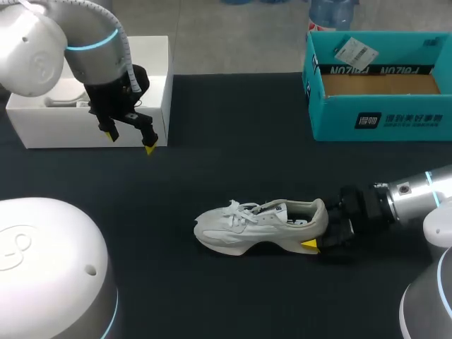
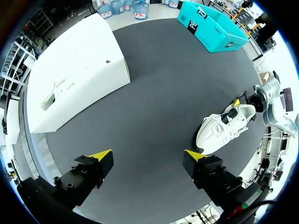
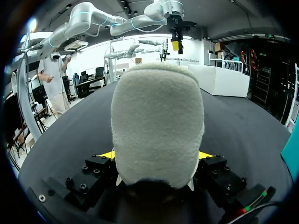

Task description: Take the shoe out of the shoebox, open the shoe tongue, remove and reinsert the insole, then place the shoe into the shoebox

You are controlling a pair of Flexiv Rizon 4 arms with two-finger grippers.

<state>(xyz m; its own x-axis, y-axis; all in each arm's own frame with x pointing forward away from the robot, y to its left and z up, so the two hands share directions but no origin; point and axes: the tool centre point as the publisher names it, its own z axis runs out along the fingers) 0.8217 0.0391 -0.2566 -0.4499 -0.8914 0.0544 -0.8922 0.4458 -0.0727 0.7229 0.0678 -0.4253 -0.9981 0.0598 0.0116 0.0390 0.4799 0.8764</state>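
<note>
- Far right, the teal shoebox (image 1: pixel 332 116) has a dark panel (image 1: pixel 367 120) on its near wall, with a white logo and a row of dark characters beside it, too small for me to read.
- White lettering (image 1: pixel 378 70) on a dark band runs along its inner far wall, upside down to me.
- A white tag (image 1: pixel 353 51) with fine print lies at its far rim.
- The left wrist view shows black letters on 2 outer walls of the teal shoebox (image 2: pixel 212 29).
- The shoe (image 1: pixel 247 229) has small marks inside that I cannot read.

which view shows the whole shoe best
The head view: the shoe stands whole, side-on, laces and opening visible. The left wrist view shows it small, off to the right of the left claw. The right wrist view shows only its heel, gripped in the right claw.
</note>
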